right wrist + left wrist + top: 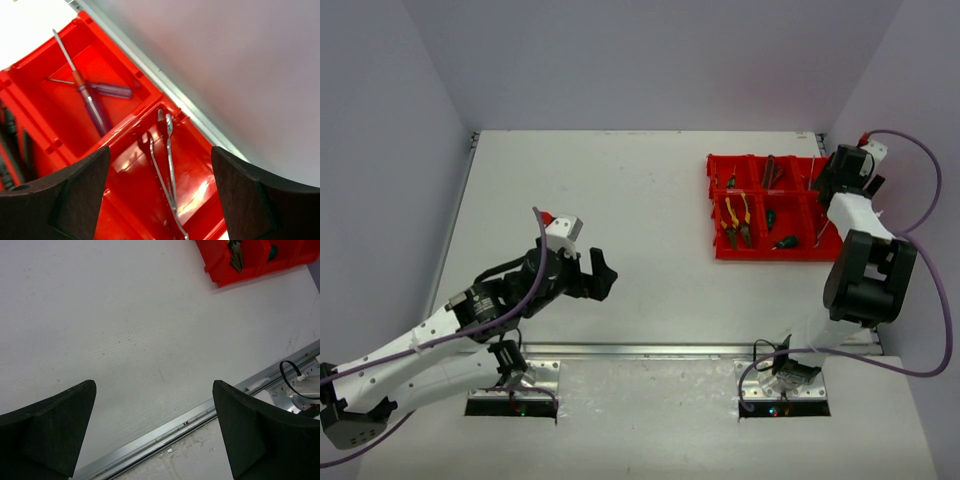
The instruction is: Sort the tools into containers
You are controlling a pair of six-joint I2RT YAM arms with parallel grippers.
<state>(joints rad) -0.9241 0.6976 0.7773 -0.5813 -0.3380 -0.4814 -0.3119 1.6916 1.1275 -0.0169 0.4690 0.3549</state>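
Placing apparently done: right gripper [157, 167], fingers apart, above wrenches [170, 150] in red bin [132, 212] by the table's right edge; left gripper [154, 390] likewise apart; next, lift clear.

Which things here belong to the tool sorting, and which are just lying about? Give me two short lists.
Of the job:
- red tray
- yellow-handled pliers, in the tray
- silver wrenches, in one compartment
- crossed screwdrivers, in the next compartment
- right gripper, open above the tray
- left gripper, open, holding nothing

Just there:
- table
- metal rail
- purple cable
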